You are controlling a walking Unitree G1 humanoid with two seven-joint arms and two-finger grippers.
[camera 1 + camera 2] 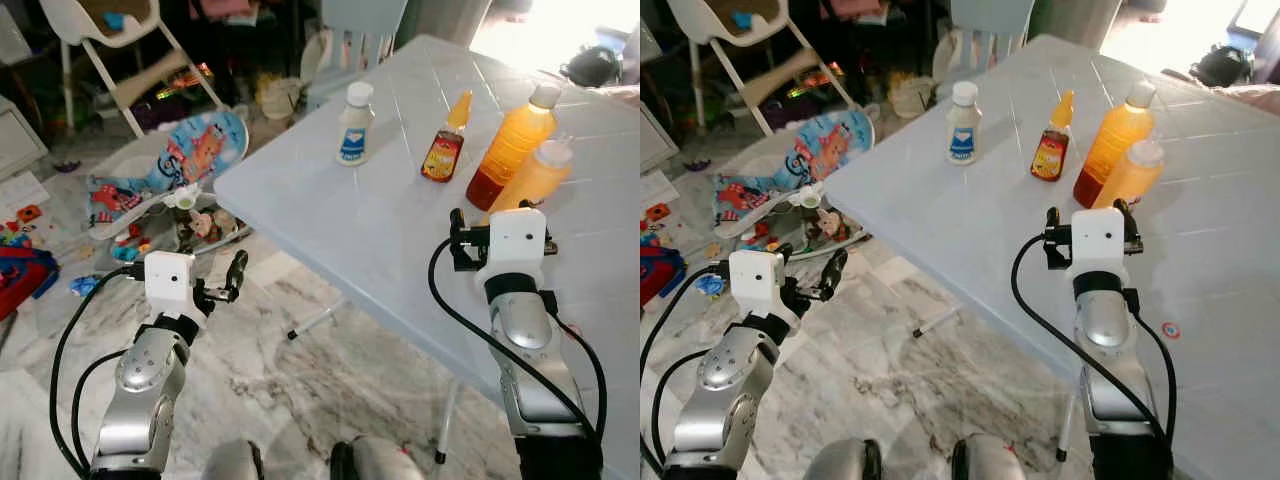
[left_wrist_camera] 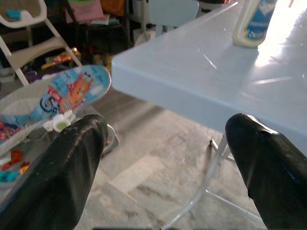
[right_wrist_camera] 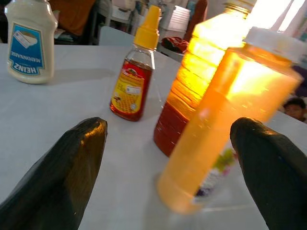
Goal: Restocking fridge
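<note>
Left gripper (image 1: 236,275): nearest you, held at about table-top height over the marble floor (image 1: 300,390) just off the table's corner. Your wrist view shows its two black fingers spread wide with nothing between them.

Right gripper (image 3: 168,158): over the pale blue table (image 1: 340,220), fingers wide apart and empty. The head views hide them behind the white wrist housing, so judge by the wrist view.

Small orange bottle (image 1: 535,180): your closest target, upright on the table, directly ahead of the right gripper and slightly toward its right finger (image 3: 273,167). The fingers sit to either side of it but don't touch it, as far as you can tell.

Key relation: the bottle's long axis is vertical and your fingers open sideways, so a straight push forward should bring them around its body. The right arm is clearly the nearer one; the left is well apart, off the table.

Large orange bottle (image 1: 512,145): just behind the small one, very close or touching. Watch that your left finger doesn't knock it as you close.

Honey bottle (image 1: 445,145): farther back, beside the large bottle, upright with a yellow cap.

Mayonnaise bottle (image 1: 354,125): farthest along the row, toward the table's left edge, upright.

Beyond: a baby bouncer (image 1: 165,170) and toys on the floor.
</note>
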